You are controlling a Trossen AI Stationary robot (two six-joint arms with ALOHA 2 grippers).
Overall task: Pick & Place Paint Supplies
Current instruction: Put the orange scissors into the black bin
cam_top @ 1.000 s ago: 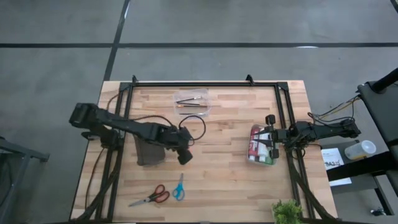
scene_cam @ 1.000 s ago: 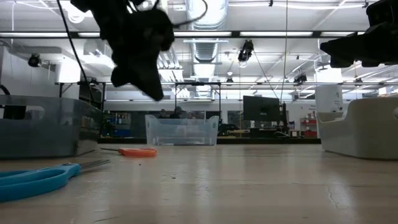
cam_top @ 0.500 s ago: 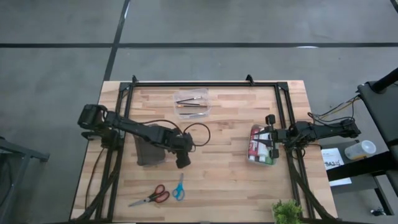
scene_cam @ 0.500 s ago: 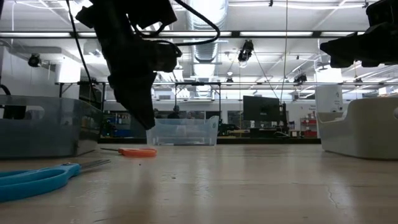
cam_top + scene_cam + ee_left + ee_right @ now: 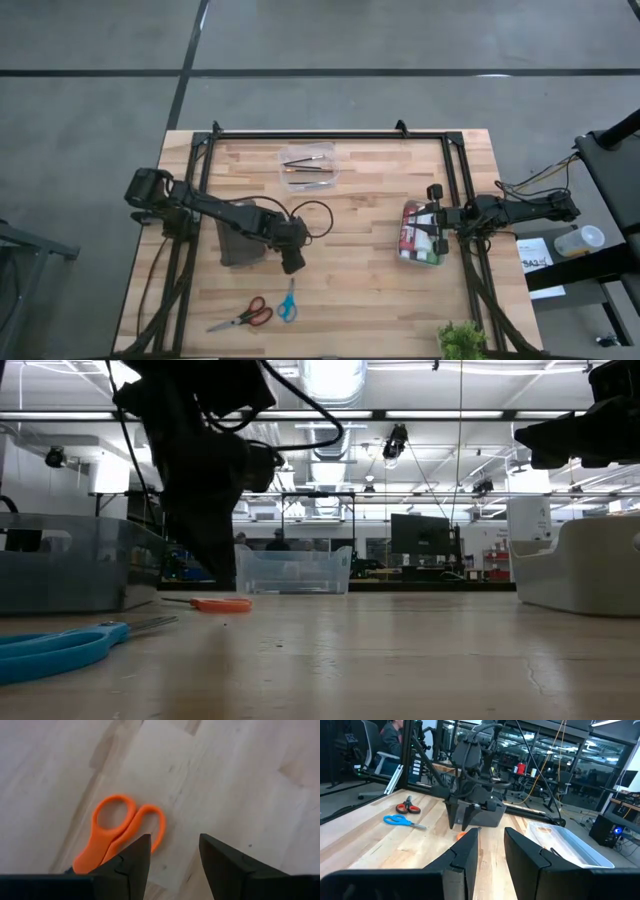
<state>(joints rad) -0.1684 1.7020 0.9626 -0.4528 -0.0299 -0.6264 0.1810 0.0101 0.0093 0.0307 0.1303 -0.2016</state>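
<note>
Lowered and opened since the earlier frame, left gripper [image 5: 292,264] hung empty at centre-left; paint bottles [image 5: 420,235] lay centre-right beneath right gripper [image 5: 436,232], jaws narrowly parted, empty. Next: reach for supplies.

Wooden table [image 5: 360,270] with two pairs of scissors lying near its front edge: blue-handled scissors [image 5: 287,301] and red-handled scissors [image 5: 244,317], side by side, blue pair just forward of the left tool. Small green plant [image 5: 460,341] at front right corner. Orange loop handles [image 5: 122,834] lie flat on the wood directly below the left tool.
</note>
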